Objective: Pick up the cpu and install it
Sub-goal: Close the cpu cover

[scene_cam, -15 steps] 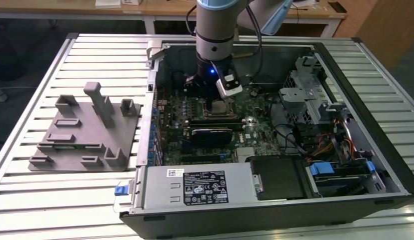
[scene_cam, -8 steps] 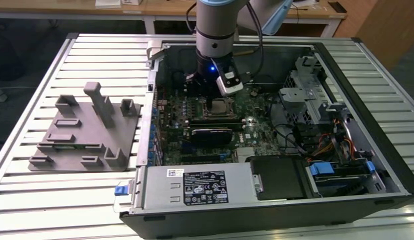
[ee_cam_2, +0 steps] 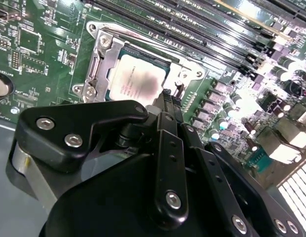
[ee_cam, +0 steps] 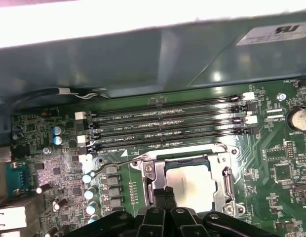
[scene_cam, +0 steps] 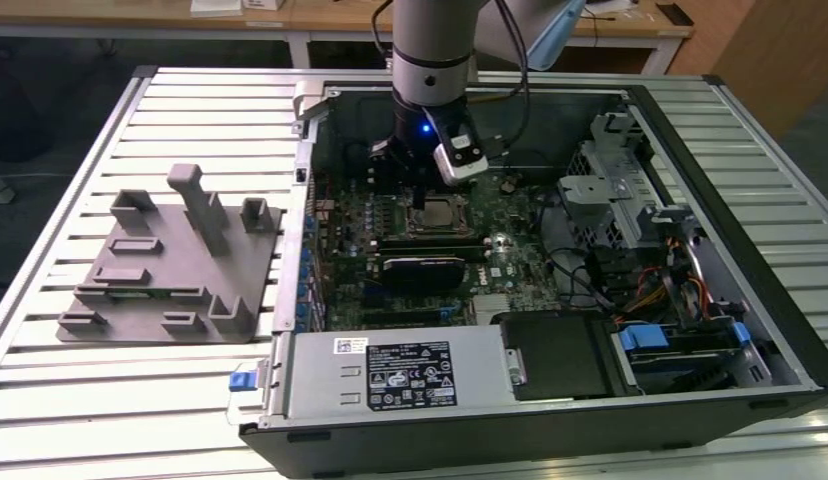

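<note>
We note a robotics lab: slotted aluminium bench, opened computer tower, grey fixture at nine o'clock, wooden desks at twelve.

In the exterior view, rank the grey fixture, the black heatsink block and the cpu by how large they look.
1. grey fixture, clearly largest
2. black heatsink block
3. cpu, smallest

All three lie at similar depth, so the order looks reliable.
</note>
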`<control>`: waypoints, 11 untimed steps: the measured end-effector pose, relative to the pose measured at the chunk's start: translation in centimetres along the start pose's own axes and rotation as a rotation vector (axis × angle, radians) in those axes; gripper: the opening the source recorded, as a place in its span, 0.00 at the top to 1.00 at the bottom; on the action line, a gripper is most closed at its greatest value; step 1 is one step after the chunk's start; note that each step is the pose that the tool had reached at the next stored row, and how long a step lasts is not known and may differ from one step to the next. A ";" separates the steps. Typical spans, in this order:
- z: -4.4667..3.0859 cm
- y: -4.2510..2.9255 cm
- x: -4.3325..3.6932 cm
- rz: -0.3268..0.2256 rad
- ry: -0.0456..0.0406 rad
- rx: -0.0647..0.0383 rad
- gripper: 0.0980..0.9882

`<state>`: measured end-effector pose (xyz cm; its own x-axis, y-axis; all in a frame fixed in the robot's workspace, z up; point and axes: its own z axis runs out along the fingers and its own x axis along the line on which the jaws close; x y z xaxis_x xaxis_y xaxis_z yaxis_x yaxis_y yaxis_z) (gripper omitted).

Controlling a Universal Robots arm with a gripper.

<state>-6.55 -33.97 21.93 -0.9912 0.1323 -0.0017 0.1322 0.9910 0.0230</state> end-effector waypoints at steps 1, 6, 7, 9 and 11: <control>-0.14 0.00 0.00 0.000 -0.0001 0.000 0.99; -0.54 0.02 0.00 0.000 -0.0006 0.000 0.99; -0.55 0.02 0.00 0.000 -0.0007 0.000 0.99; -0.56 0.01 0.00 0.000 -0.0006 0.000 0.99; -0.56 0.02 -0.07 0.000 -0.0005 0.000 0.99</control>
<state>-6.49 -33.98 22.49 -0.9912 0.1323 -0.0022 0.1322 0.9910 0.0229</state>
